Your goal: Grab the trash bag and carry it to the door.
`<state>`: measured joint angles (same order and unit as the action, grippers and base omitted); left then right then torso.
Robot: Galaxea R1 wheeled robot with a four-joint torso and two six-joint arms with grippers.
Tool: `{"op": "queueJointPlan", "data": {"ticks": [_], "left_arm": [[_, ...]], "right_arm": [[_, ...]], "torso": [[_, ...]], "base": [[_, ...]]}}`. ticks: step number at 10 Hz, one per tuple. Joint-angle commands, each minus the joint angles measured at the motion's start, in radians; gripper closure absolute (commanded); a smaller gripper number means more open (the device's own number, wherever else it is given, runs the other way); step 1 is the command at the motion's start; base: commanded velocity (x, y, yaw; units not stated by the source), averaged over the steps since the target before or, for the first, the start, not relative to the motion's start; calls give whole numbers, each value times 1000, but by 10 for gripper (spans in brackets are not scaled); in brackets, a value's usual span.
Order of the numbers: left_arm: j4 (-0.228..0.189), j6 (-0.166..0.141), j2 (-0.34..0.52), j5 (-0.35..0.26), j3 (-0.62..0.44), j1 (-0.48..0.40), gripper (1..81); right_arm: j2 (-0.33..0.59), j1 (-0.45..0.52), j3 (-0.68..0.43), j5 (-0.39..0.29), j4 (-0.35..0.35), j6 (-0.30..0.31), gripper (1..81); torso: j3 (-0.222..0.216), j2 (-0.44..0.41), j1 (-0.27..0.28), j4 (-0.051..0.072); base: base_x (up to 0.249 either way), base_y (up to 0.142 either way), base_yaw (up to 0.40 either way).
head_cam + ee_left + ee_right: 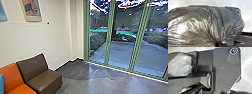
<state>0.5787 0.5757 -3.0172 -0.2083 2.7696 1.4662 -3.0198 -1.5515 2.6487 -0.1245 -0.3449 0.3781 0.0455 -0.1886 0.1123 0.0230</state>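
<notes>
1. While facing 12 o'clock in the head view, looks across a polished grey floor (107, 82), mottled, with soft reflections.
2. Note a darker floor patch (75, 71) at 11 to 12 o'clock, curved along its near edge, reaching back toward the corner.
3. Log a pale wall (32, 40) from 10 to 11 o'clock, edged low down with dark baseboard (65, 64).
4. Add on that wall a framed picture (32, 10), cut off above, plus a bluish one (2, 11) farther toward 10 o'clock.
5. Mark a brown seat (36, 70) at 10 to 11 o'clock, right beside an orange seat (11, 77); catch a bit of blue cushion (1, 85) at 10 o'clock.
6. Tag tall glass panels (122, 52) in green frames (108, 40) from 12 to 2 o'clock; see through to a paved yard (115, 53) and greenery (96, 41).
7. Find the trash bag (196, 27) large in the left wrist view: shiny, grey-brown, creased, in front of the robot's own plate, with folds running together at one dark spot.
8. In the right wrist view, see pale crumpled plastic (181, 65) beside the robot's plate and jointed bar; cannot tell if part of the same bag. Note light, blotchy ground (248, 58) past the plate.
9. Left gripper: cannot tell if spread, pressed together or pinching. Right gripper: likewise cannot tell.
</notes>
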Motion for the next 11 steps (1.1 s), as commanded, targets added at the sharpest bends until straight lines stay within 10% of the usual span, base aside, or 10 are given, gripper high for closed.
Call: {"op": "queueJointPlan", "data": {"ticks": [1, 11], "left_arm": [[-2, 9, 1, -77, 2, -60, 811], [-2, 9, 3, -77, 2, -60, 811]], "right_arm": [[-6, 46, -4, -55, -13, -2, 10], [-7, 44, 0, -54, -11, -2, 10]], "torso": [[0, 0, 0, 0], [0, 0, 0, 0]], "base": [[0, 0, -338], [0, 0, -338]]}}
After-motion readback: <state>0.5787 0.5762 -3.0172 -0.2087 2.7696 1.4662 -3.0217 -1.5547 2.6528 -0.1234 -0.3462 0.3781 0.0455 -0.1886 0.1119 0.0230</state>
